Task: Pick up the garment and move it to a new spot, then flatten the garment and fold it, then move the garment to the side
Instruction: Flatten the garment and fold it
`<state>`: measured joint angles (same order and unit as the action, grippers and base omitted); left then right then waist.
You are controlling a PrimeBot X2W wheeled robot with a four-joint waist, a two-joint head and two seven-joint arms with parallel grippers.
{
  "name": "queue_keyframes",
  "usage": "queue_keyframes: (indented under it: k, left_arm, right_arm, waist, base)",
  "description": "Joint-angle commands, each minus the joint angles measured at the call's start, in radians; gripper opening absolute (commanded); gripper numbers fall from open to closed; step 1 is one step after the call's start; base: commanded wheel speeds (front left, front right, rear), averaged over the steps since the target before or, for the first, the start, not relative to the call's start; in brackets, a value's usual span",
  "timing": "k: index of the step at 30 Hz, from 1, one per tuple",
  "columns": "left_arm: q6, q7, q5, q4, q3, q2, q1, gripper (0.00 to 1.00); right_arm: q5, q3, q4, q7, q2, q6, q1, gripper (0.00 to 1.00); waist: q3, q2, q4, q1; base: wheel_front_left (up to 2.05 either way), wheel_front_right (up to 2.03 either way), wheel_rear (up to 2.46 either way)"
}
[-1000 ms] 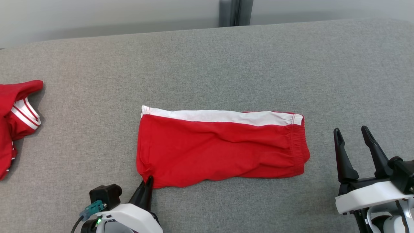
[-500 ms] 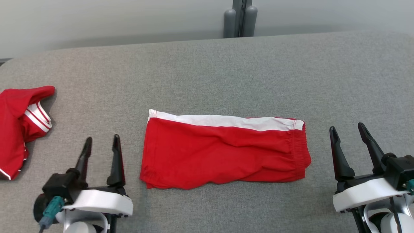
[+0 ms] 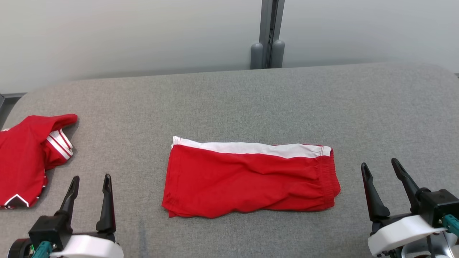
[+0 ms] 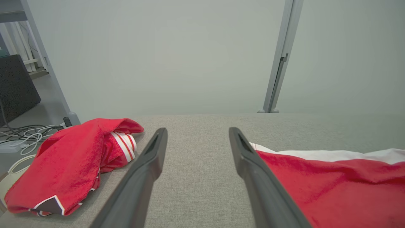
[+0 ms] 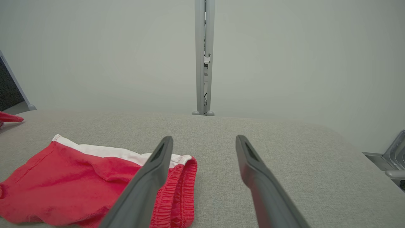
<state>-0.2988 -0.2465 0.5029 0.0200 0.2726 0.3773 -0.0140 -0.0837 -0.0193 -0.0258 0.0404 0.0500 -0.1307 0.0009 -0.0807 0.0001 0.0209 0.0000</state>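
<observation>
as left arm (image 3: 89, 249) and right arm (image 3: 398, 231) flank the shorts (image 3: 251, 179) low, jaws wide and empty, the shirt's (image 3: 25, 161) patch (image 3: 16, 200) is perhaps a logo.

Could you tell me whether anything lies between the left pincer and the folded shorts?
Nothing visible does. The left pincer stands open beside the shorts, with a stretch of grey cushion between them. The crumpled shirt lies on the pincer's other side, off that path.

Grey fabric-covered worktop (image 3: 229, 100). Folded red shorts (image 3: 251, 182), white band along far edge, lie flat mid-surface; crumpled red striped garment (image 3: 25, 161) at left edge.
</observation>
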Motion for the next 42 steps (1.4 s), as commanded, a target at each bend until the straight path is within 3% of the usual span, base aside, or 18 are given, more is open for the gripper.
queue_keyframes:
  k: [1, 14, 26, 42]
  left_arm:
    - [-0.002, 0.01, -0.008, -0.01, 0.006, 0.015, -0.029, 1.0]
    - [-0.025, 0.044, 0.004, -0.071, 0.013, 0.03, -0.081, 1.0]
    - [-0.011, 0.056, -0.003, -0.076, 0.036, 0.029, -0.035, 1.0]
    - [0.068, 0.021, -0.017, 0.012, 0.109, -0.033, 0.12, 1.0]
  right_arm:
    - [0.009, -0.001, -0.003, -0.006, 0.005, 0.0, 0.021, 1.0]
    - [-0.01, -0.01, -0.015, -0.019, 0.006, 0.0, 0.046, 1.0]
    - [-0.024, -0.025, -0.001, -0.033, 0.005, 0.0, 0.037, 1.0]
    - [-0.055, -0.018, 0.358, 0.01, 0.029, 0.0, -0.11, 1.0]
  waist:
    - [0.023, -0.0001, 0.001, 0.0]
    - [0.038, -0.0001, 0.0, 0.0]
    - [-0.001, -0.0001, -0.034, 0.0]
    - [-0.117, -0.0001, -0.196, 0.0]
  base:
    - [0.0, 0.0, 0.0]
    - [0.0, 0.0, 0.0]
    - [0.0, 0.0, 0.0]
    - [0.0, 0.0, 0.0]
